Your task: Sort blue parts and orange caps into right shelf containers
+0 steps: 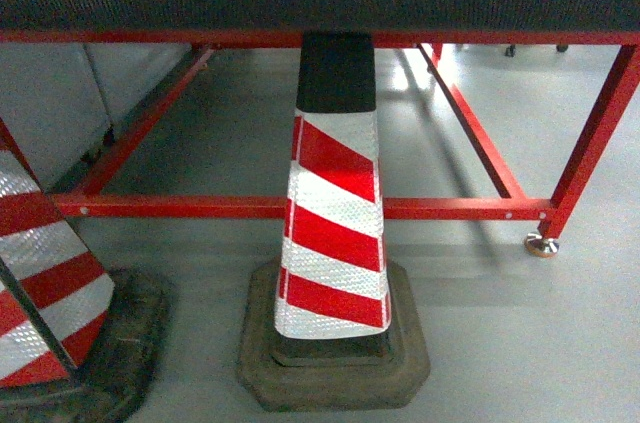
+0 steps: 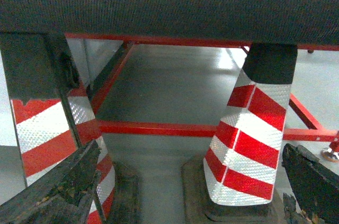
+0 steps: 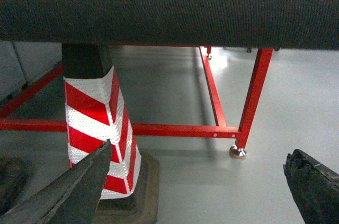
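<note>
both dark worn grippers, left (image 2: pixel 180 192) and right (image 3: pixel 201 192), gape wide and hold nothing, a red-and-white striped cone (image 1: pixel 333 213) on a black rubber base at twelve o'clock under a red steel frame (image 1: pixel 300 207); shelf and containers unseen.

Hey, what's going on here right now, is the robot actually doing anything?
Nothing is being handled yet. All three cameras look low, under a dark fabric-covered table on a red metal frame, at a red-and-white striped traffic cone on the grey floor. A second striped cone stands further left. The left gripper and right gripper both have jaws spread and empty. No shelf, crates or parts are in view.
</note>
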Available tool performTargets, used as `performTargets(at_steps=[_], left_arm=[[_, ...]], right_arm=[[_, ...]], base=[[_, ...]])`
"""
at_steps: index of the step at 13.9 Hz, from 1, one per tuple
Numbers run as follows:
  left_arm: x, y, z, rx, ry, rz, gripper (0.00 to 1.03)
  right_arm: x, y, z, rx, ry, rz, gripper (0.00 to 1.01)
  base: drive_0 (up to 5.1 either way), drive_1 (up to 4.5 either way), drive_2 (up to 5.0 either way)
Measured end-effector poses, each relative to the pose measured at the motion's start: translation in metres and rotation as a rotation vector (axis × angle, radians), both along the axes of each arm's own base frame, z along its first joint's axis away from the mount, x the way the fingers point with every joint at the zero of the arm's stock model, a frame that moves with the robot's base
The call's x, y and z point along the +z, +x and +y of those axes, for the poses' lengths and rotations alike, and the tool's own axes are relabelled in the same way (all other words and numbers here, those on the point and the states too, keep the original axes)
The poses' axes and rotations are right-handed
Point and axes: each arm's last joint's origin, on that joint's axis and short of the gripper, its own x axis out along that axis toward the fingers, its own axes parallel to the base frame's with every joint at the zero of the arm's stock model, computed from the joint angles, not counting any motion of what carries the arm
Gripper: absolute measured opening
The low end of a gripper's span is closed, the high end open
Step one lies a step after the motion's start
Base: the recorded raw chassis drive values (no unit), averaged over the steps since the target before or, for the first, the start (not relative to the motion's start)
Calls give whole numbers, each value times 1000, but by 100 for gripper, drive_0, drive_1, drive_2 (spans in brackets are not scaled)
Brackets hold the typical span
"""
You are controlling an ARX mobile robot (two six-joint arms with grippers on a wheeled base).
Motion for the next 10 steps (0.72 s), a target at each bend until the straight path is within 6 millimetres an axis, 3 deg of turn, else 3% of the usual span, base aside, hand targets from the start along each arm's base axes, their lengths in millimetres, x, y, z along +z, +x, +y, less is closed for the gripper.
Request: performTargets(at_steps=[10], left_arm=[[0, 0, 0, -1, 10, 0, 98]], right_arm=[[0, 0, 0, 0, 0, 0, 98]], base=[[0, 0, 0]])
